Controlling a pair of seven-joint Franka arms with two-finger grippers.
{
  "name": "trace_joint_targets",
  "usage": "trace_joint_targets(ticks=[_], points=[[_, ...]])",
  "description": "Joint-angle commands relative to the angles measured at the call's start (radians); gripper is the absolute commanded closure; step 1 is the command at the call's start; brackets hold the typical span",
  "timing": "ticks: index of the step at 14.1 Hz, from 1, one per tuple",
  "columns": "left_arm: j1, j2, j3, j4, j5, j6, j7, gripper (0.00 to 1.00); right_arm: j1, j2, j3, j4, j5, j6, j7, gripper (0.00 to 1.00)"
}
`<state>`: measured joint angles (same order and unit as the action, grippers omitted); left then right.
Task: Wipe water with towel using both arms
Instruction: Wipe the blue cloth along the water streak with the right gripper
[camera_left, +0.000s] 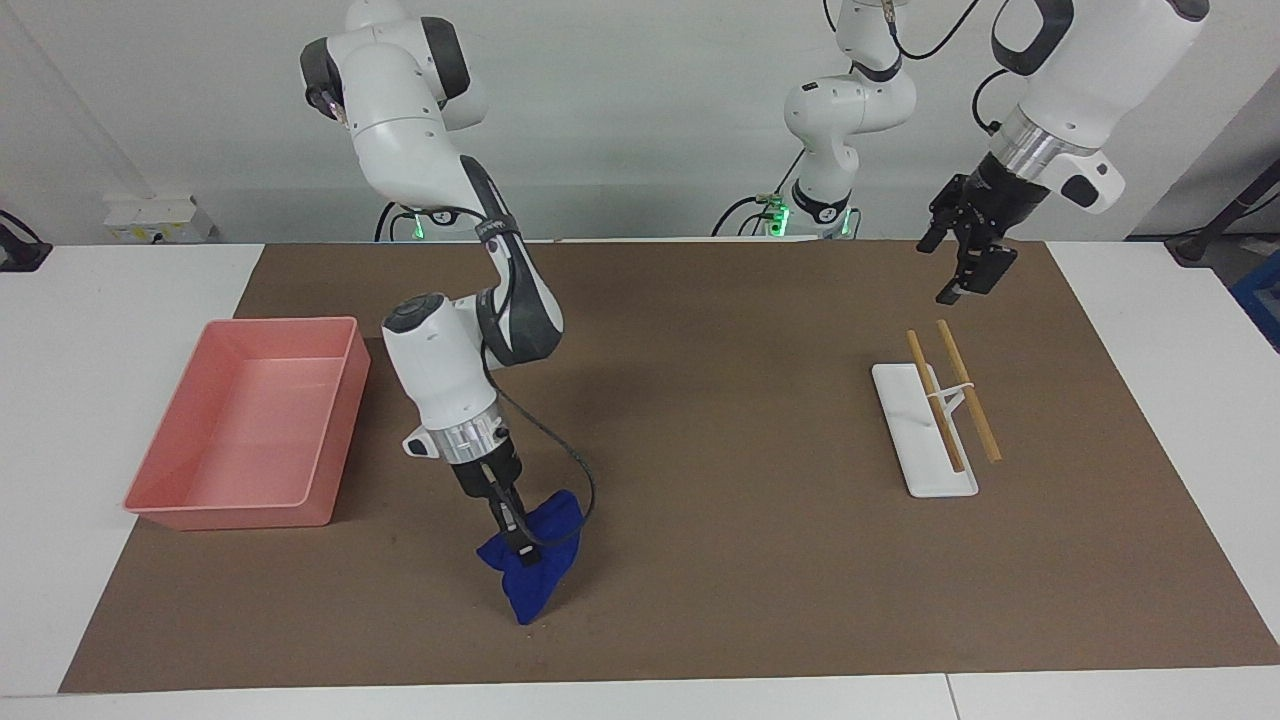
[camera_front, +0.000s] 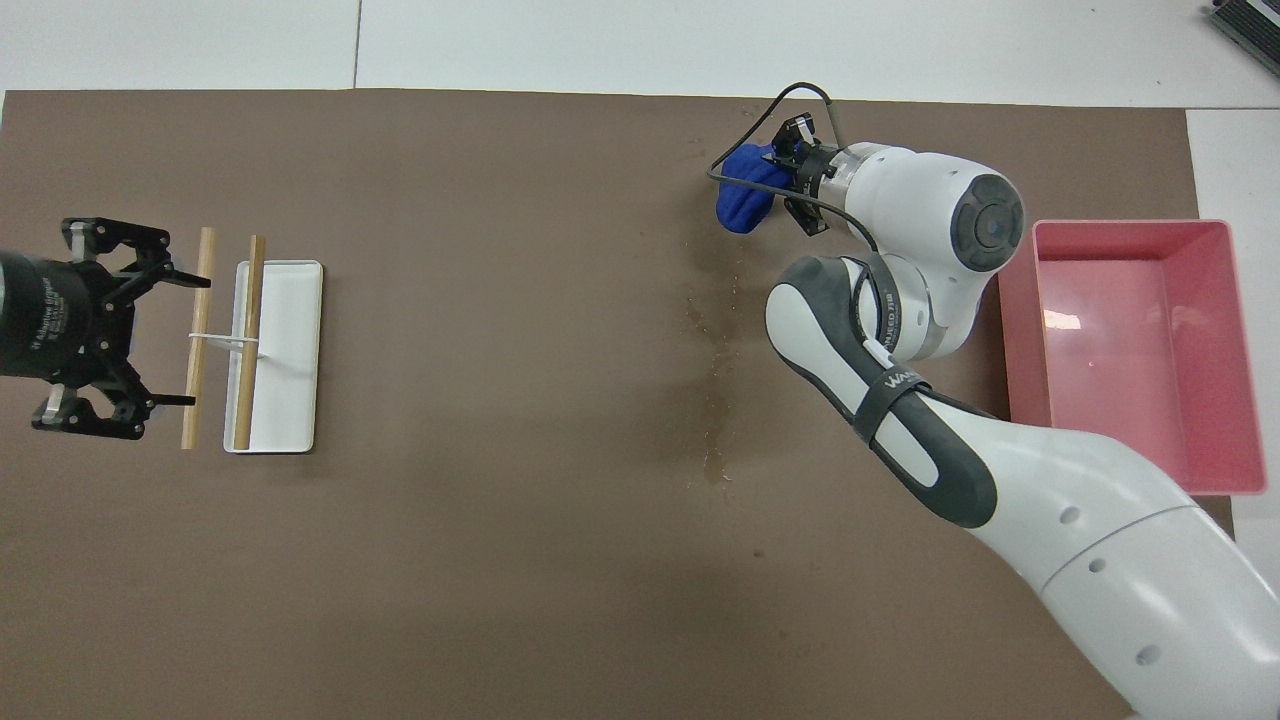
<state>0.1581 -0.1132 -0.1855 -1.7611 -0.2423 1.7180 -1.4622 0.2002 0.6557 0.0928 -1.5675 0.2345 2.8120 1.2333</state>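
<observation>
right gripper clamps towel, cloth hanging below over mat.

Partly readable white lettering on the dark band of the right arm, lower right of centre in the overhead view: "WA", the rest cut off by the curve. Small white print on the black body of the left gripper, at the left edge of the overhead view: too fine to make out. No readable text, numbers or signs anywhere in the facing view.
</observation>
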Motion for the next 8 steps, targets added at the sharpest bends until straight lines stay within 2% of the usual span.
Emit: trace_joint_targets(ticks=[1,3,6,8], points=[[0.089,-0.023,-0.012,-0.024,-0.005,0.034,0.022,0.00,0.004,0.012,0.008,0.012,-0.020,0.000,0.002,1.00],[0.103,-0.020,-0.011,-0.023,-0.005,0.064,0.026,0.00,0.015,-0.005,0.010,-0.051,-0.015,0.000,0.006,1.00],[0.095,-0.017,-0.011,-0.023,-0.005,0.080,0.156,0.00,0.013,-0.047,0.010,-0.146,-0.009,-0.025,0.008,1.00],[0.104,-0.017,-0.011,-0.023,-0.003,0.089,0.239,0.00,0.016,-0.065,0.012,-0.161,-0.004,-0.092,0.026,1.00]])
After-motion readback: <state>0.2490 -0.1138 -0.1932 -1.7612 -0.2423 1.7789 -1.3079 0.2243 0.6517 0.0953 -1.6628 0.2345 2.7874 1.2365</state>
